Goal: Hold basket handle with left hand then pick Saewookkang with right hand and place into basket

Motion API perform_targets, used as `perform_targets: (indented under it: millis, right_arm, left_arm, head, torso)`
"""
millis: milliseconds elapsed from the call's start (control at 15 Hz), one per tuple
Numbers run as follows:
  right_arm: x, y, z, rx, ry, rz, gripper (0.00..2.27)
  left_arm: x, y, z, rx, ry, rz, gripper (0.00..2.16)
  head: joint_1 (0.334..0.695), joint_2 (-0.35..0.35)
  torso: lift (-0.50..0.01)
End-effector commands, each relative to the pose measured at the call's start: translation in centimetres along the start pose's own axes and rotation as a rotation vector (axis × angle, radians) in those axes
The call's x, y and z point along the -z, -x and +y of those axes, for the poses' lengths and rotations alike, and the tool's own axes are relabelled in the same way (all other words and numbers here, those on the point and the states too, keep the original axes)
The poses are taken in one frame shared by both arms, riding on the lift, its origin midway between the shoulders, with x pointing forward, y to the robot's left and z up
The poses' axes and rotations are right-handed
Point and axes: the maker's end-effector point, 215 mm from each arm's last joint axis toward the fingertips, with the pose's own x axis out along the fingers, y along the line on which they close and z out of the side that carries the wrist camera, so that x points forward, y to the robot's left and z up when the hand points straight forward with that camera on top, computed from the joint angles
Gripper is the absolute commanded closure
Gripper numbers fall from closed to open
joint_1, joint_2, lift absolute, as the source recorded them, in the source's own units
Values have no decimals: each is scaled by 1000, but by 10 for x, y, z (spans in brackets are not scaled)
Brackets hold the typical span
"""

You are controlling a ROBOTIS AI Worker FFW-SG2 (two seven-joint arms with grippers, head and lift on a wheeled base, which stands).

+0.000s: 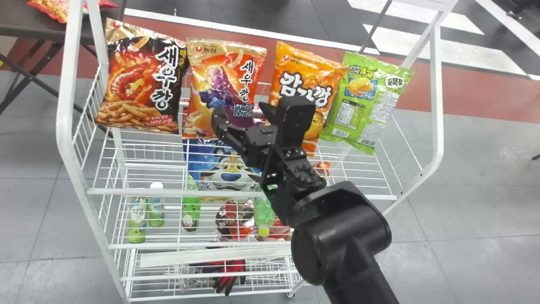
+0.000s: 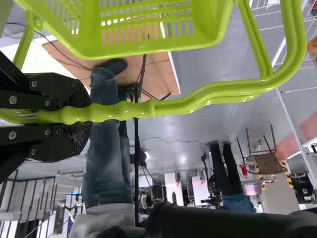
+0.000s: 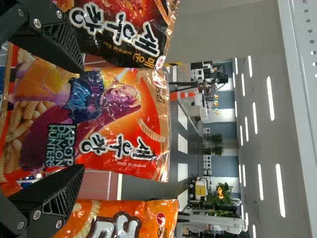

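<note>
In the head view my right gripper [image 1: 241, 110] stands open at the lower part of the orange Saewookkang bag [image 1: 228, 69], which is upright on the rack's top shelf. In the right wrist view, the open right gripper [image 3: 80, 118] has one finger near each side edge of the Saewookkang bag [image 3: 106, 111]; whether they touch it I cannot tell. The left wrist view has my left gripper [image 2: 79, 117] shut on the handle [image 2: 183, 105] of the lime-green basket [image 2: 148, 48].
A black-and-red bag [image 1: 141, 80] leans left of the Saewookkang, an orange bag [image 1: 306, 80] and a green bag [image 1: 365, 101] to its right. White wire sides of the rack [image 1: 436, 105] rise around them. Bottles [image 1: 138, 217] and other packs stand on the shelf below.
</note>
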Motion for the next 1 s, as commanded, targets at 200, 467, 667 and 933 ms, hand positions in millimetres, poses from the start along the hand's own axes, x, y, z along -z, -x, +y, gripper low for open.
perform_targets:
  millis: [200, 467, 667, 933]
  right_arm:
    - [4, -27, 5, -13, 8, 23, 144]
    - [3, -46, 21, -31, 24, 32, 144]
    - [4, -54, 23, -4, 80, 36, 144]
    - [13, -62, 11, 33, 117, 65, 424]
  left_arm:
    - [1, -2, 2, 4, 11, 4, 1821]
    - [2, -3, 0, 10, 12, 7, 1821]
    - [2, -5, 1, 13, 17, 7, 1821]
    - [-1, -3, 4, 11, 17, 5, 1821]
  head:
    - [695, -284]
    - [695, -256]
    - [695, -229]
    - [695, -230]
  torso:
    - [-19]
    - [-19]
    - [-19]
    - [-19]
